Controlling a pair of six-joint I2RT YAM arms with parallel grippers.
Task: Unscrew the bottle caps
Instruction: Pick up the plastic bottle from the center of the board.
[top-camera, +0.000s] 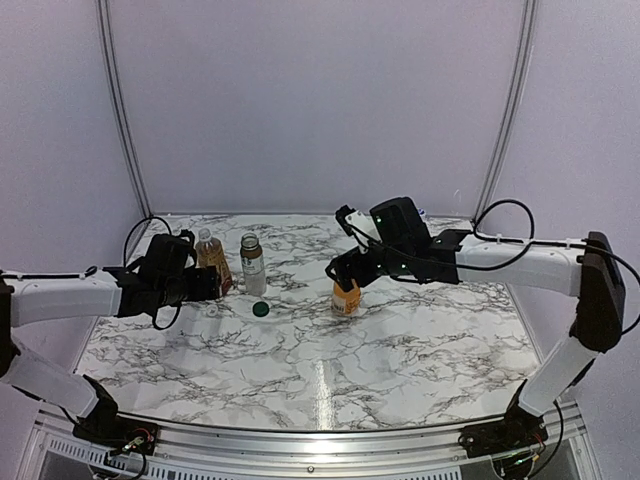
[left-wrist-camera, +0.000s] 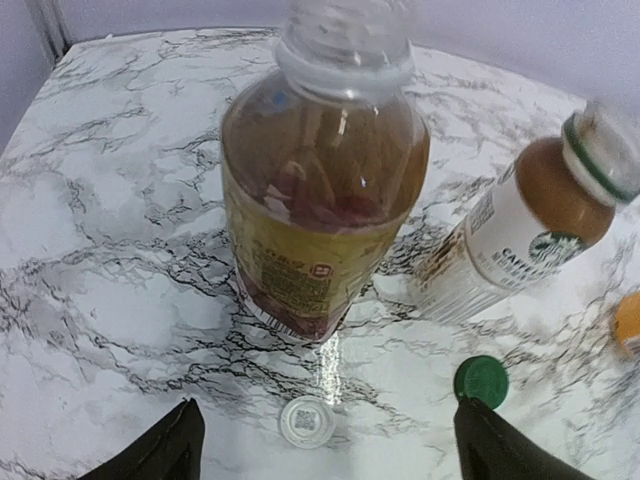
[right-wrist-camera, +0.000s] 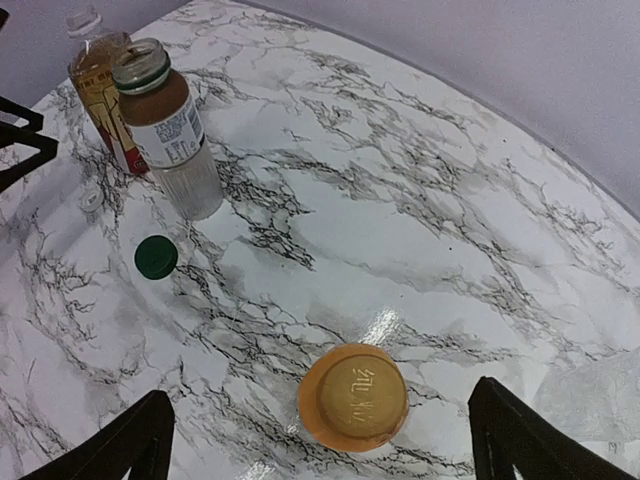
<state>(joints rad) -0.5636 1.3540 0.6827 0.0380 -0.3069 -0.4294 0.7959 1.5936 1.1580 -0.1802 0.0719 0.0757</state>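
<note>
The left gripper (left-wrist-camera: 326, 410) stood open, its two dark fingers (left-wrist-camera: 165, 450) spread wide and holding nothing. About midway between the fingertips, just ahead of them, the white cap (left-wrist-camera: 307, 420) lay flat on the marble desk (left-wrist-camera: 120, 300), touching neither finger. Right beyond that cap stood the tea bottle (left-wrist-camera: 320, 200), upright, amber, with a red and yellow label. Its threaded neck was uncapped, and it was centred ahead of the open gap, apart from both fingers. The green cap (left-wrist-camera: 481, 381) lay on the desk just ahead of the finger on the wrist view's right side. Further out on that side stood the coffee bottle (left-wrist-camera: 520, 230) with a white label, its mouth also uncapped and a green ring around its neck.

The right gripper (right-wrist-camera: 320, 392) was open too, its fingers (right-wrist-camera: 520, 435) wide apart above the orange juice bottle (top-camera: 346, 300). The orange cap (right-wrist-camera: 352, 395) sat on that bottle directly below the gap, between the two fingers and clear of both in the wrist view. Well ahead of this gripper, toward the left arm, lay the green cap. The coffee bottle and the tea bottle stood side by side beyond it.
</note>
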